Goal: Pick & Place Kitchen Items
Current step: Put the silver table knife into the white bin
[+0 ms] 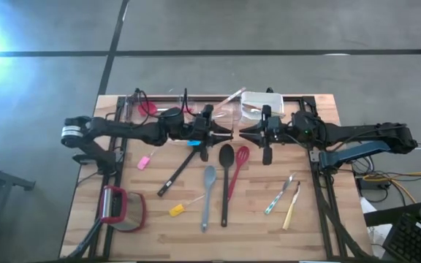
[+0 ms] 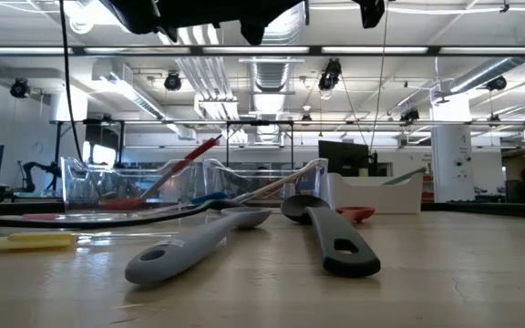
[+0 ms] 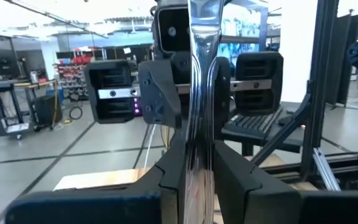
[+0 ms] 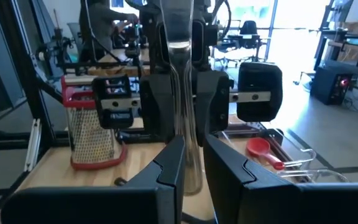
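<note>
1. No text, label, brand, number or sign can be read in any of the four views.
2. A small plate on the opposite arm's body (image 4: 118,116) in the right wrist view carries marks, but they are too blurred to make out.

A shiny metal utensil (image 3: 199,93) is held in the air between the two arms. On the counter (image 1: 247,226) lie a black spoon (image 1: 225,183), a red slotted spoon (image 1: 238,169), a grey spatula (image 1: 207,193), a black-handled tool with a blue tip (image 1: 177,174), small pink (image 1: 144,161) and yellow (image 1: 176,210) pieces, and metal (image 1: 278,196) and wooden (image 1: 291,210) cutlery farther right.
</note>
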Robot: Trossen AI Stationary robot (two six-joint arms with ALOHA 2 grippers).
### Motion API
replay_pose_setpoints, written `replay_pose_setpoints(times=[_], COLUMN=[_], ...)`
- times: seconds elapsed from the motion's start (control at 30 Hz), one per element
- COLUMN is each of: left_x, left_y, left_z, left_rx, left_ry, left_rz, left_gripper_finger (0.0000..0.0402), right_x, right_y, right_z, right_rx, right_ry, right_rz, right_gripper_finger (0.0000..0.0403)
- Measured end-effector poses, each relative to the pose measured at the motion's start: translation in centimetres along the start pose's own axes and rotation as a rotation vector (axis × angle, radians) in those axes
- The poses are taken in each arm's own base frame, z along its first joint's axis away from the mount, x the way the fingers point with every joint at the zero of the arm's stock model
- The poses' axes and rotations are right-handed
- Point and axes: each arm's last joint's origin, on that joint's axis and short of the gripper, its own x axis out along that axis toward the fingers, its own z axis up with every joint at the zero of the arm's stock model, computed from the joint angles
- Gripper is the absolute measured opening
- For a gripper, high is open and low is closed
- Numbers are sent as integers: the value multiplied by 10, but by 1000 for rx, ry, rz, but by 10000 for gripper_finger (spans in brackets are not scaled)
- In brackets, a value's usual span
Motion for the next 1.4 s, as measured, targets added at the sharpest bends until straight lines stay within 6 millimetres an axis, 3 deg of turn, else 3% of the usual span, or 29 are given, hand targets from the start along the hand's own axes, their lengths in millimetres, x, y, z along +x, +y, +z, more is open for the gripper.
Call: replay_pose_setpoints(times=[0.13,0.43,0.63,0.9,1.4], left_x=[6,11,14,15,14], left_y=[1,4,6,6,7], left_z=[-1,-3,3,5,5], left_rx=[-1,0,11,16,18], left_ry=[-1,0,-17,-15,-16], left_rz=[-28,-38,-34,-33,-32], left_gripper_finger=[56,56,56,56,56], right_x=[1,2,9,19,19], right_y=[0,0,0,0,0], right_z=[-1,1,-2,-3,0], right_rx=[-9,-11,-12,-21,-18], right_ry=[-1,-18,-18,-60,-101], right_rz=[0,-8,-8,-6,-6], right_gripper_finger=[64,142,163,152,130])
